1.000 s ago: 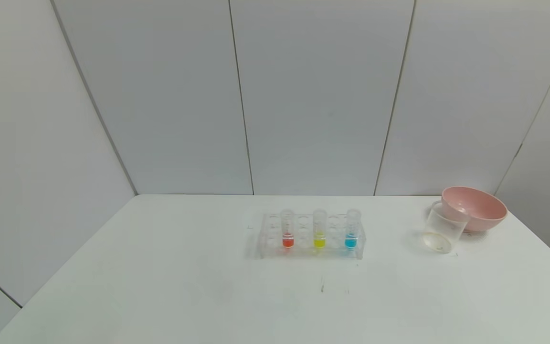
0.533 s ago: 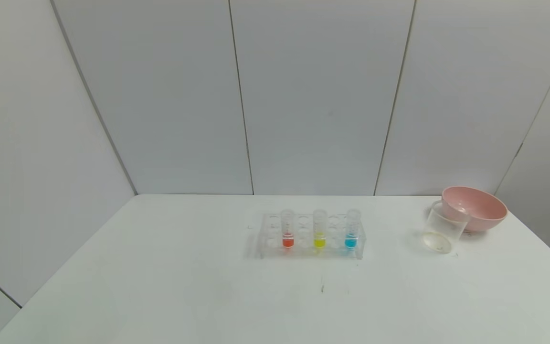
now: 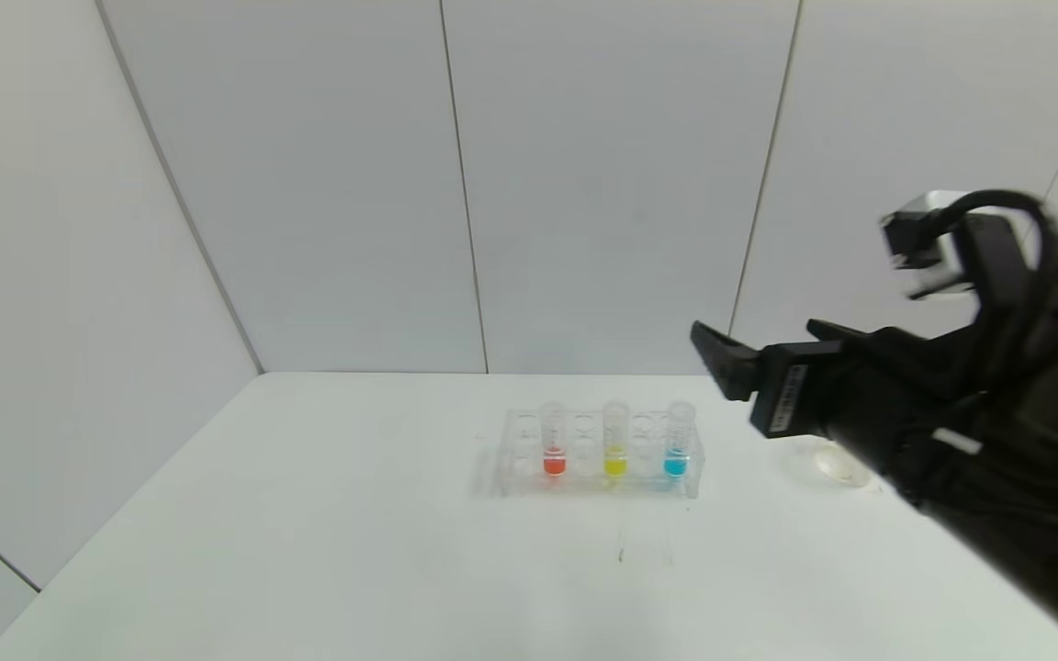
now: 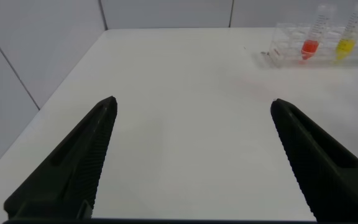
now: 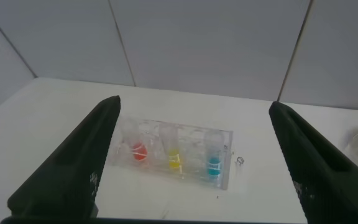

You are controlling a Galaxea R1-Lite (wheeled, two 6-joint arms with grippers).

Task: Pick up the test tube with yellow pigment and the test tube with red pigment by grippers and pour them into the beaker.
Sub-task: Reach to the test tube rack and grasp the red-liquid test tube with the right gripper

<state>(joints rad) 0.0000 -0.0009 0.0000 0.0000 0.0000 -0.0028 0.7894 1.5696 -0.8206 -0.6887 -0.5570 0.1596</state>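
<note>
- Jaws of the right gripper [image 3: 731,363] stand wide and empty at the right of the head view, above the table [image 3: 309,551]; the left gripper [image 4: 191,155] is likewise spread and empty.
- Yellow test tube [image 3: 615,441] and red test tube [image 3: 554,441] stand upright in the clear rack [image 3: 515,459], centre frame.
- Both look light, slick and easily crushed; pinch gently at the bare upper wall.
- Beaker [image 3: 837,466] sits lower right, mostly hidden behind the arm.

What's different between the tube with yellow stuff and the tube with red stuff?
The test tube with yellow pigment holds yellow liquid; the test tube with red pigment holds red-orange liquid. In the clear rack, the yellow one stands in the middle of the three tubes, next to the blue tube, while the red one stands at the end on the robot's left. Both are clear, upright, look the same size, and neither is held.
</note>
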